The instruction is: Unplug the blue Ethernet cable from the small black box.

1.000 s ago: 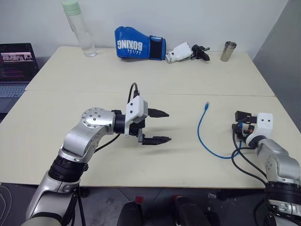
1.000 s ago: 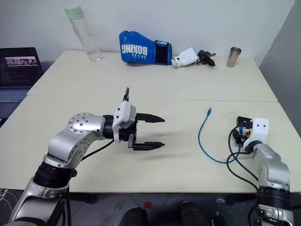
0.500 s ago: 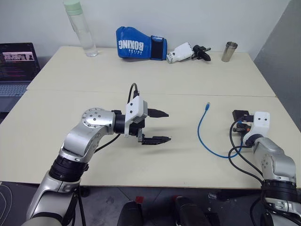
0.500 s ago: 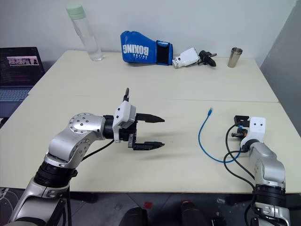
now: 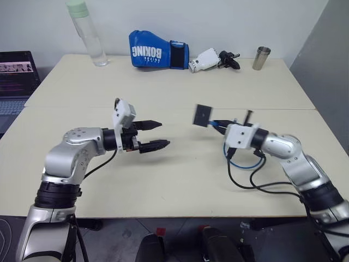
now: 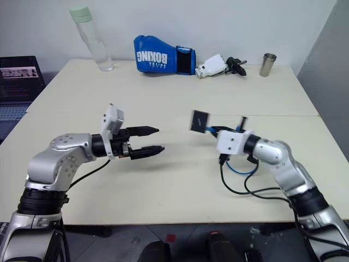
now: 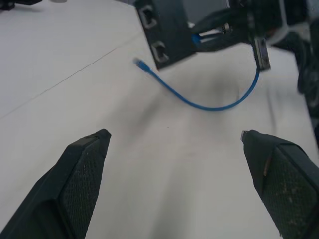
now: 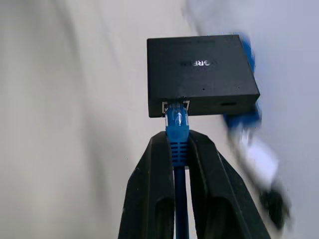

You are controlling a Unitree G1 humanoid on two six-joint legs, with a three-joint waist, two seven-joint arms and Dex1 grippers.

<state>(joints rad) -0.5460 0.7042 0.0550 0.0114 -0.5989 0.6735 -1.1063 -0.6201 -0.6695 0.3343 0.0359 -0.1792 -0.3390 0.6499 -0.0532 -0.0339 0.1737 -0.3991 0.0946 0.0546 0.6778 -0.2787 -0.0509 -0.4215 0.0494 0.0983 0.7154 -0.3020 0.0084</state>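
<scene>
At 12 o'clock on the worktop (image 5: 163, 185) lies a blue glove (image 5: 158, 50) lettered "BOXING", flanked by a bottle (image 5: 86, 33) and a metal cup (image 5: 262, 58). Right hand (image 8: 175, 149) is clamped on the blue Ethernet cable (image 8: 175, 124), lifting the small black box (image 8: 199, 74); the wrist view shows the plug seated. Left hand (image 5: 155, 135) hangs open at 9 o'clock.

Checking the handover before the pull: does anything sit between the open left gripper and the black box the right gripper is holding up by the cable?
Nothing visible does. The left gripper faces the black box across bare table; the right gripper is shut on the blue cable behind the box.
</scene>
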